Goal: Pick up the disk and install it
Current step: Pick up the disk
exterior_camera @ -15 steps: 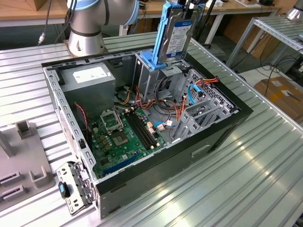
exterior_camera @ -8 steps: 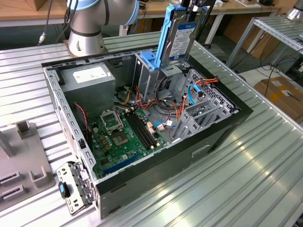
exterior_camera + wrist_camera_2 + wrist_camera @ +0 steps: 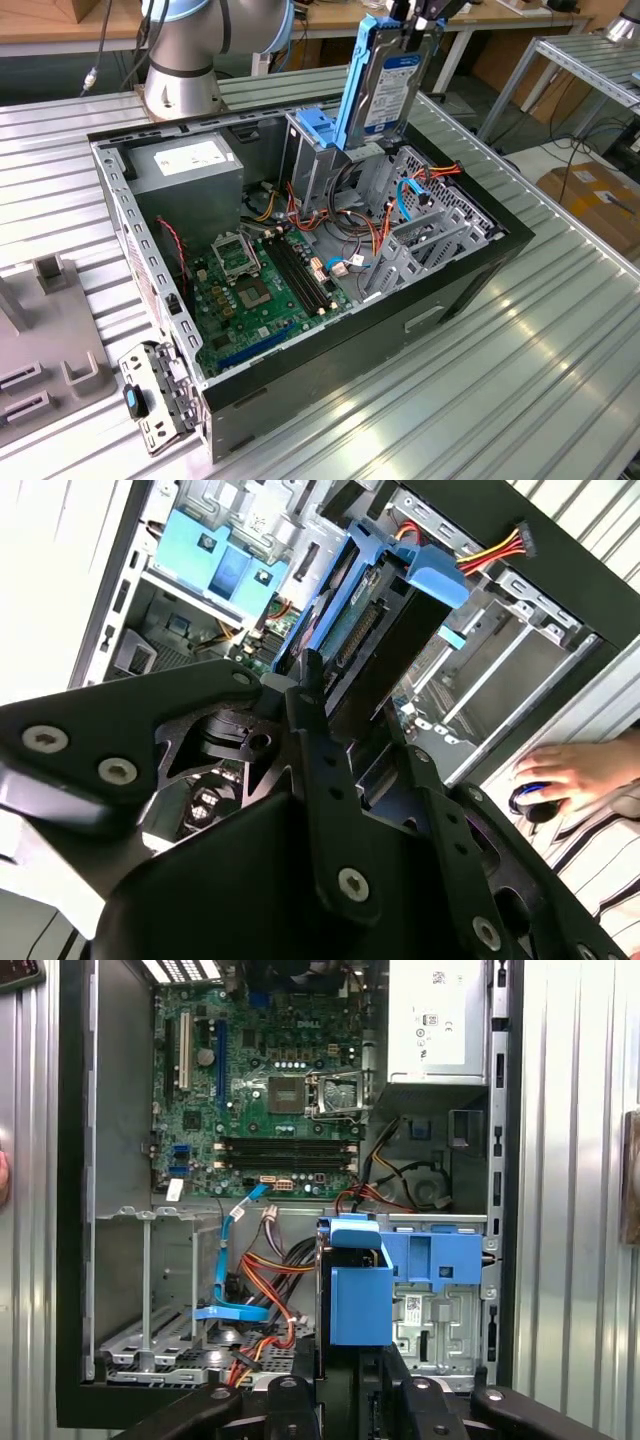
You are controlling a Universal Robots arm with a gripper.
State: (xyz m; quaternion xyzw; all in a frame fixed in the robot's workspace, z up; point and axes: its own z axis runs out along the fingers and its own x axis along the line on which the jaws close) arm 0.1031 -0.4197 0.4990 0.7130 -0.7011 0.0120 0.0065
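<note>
The disk point(image 3: 388, 82) hangs upright over the open computer case point(image 3: 470, 270), its blue side rails and white-and-blue label showing. My gripper point(image 3: 428, 14) is shut on its upper end. Its lower end sits just above the grey drive cage point(image 3: 318, 165), beside the blue latch point(image 3: 314, 128). In the second wrist view the disk point(image 3: 362, 630) runs edge-on between my black fingers point(image 3: 312, 715). In the first wrist view the disk's blue end point(image 3: 360, 1295) is next to the blue latch point(image 3: 436, 1258) of the cage.
Inside the case lie the motherboard point(image 3: 250, 285), the grey power-supply box point(image 3: 190, 165) and loose red, orange and blue cables point(image 3: 415, 195). A person's hand point(image 3: 575, 770) rests outside the case wall. The arm's base point(image 3: 185, 60) stands behind the case, and a grey fixture point(image 3: 40, 340) is at the exterior view's left.
</note>
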